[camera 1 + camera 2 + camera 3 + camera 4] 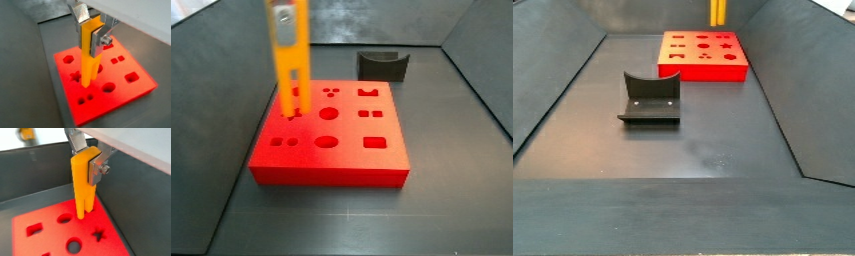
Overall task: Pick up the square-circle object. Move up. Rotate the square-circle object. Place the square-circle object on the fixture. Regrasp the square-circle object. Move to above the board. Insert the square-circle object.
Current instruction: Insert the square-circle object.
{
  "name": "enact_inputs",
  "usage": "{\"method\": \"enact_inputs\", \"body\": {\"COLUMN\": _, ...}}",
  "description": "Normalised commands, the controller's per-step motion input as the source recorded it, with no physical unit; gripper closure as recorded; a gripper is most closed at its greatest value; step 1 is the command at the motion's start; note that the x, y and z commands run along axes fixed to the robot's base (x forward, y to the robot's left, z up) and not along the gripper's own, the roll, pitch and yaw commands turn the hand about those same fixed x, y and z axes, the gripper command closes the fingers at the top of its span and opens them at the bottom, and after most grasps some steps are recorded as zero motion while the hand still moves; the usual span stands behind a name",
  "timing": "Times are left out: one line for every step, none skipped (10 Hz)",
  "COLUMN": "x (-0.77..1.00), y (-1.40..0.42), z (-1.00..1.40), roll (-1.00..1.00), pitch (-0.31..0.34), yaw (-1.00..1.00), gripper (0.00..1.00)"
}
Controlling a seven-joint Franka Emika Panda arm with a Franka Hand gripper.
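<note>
Dark grey floor and walls surround the red board (pixel 331 140) and, well apart, the fixture (pixel 649 98). We see the gripper (pixel 93 31) clamped on the square-circle object (pixel 89 52), a slim yellow-orange bar hanging upright from between the jaws, its wider end gripped, its lower tip above the board's holed top.

dark grey floor (pixel 714 140), sloped grey walls (pixel 553 70), even light
</note>
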Motion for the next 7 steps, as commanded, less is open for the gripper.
{"method": "enact_inputs", "body": {"x": -0.27, "y": 0.00, "z": -0.31, "roll": 0.04, "pitch": 0.000, "yaw": -0.87, "gripper": 1.00}}
{"method": "enact_inputs", "body": {"x": -0.07, "y": 0.00, "z": -0.29, "roll": 0.00, "pitch": 0.000, "yaw": -1.00, "gripper": 1.00}}
{"method": "enact_inputs", "body": {"x": 0.00, "y": 0.00, "z": -0.30, "roll": 0.00, "pitch": 0.000, "yaw": -1.00, "gripper": 1.00}}
{"method": "enact_inputs", "body": {"x": 0.00, "y": 0.00, "z": -0.32, "roll": 0.00, "pitch": 0.000, "yaw": -1.00, "gripper": 1.00}}
{"method": "enact_inputs", "body": {"x": 0.00, "y": 0.00, "z": -0.33, "roll": -0.02, "pitch": -0.037, "yaw": -1.00, "gripper": 1.00}}
{"method": "enact_inputs", "body": {"x": 0.06, "y": -0.02, "z": -0.15, "roll": -0.04, "pitch": -0.071, "yaw": -0.79, "gripper": 1.00}}
{"method": "enact_inputs", "body": {"x": 0.03, "y": -0.06, "z": -0.12, "roll": 0.00, "pitch": -0.019, "yaw": -0.19, "gripper": 1.00}}
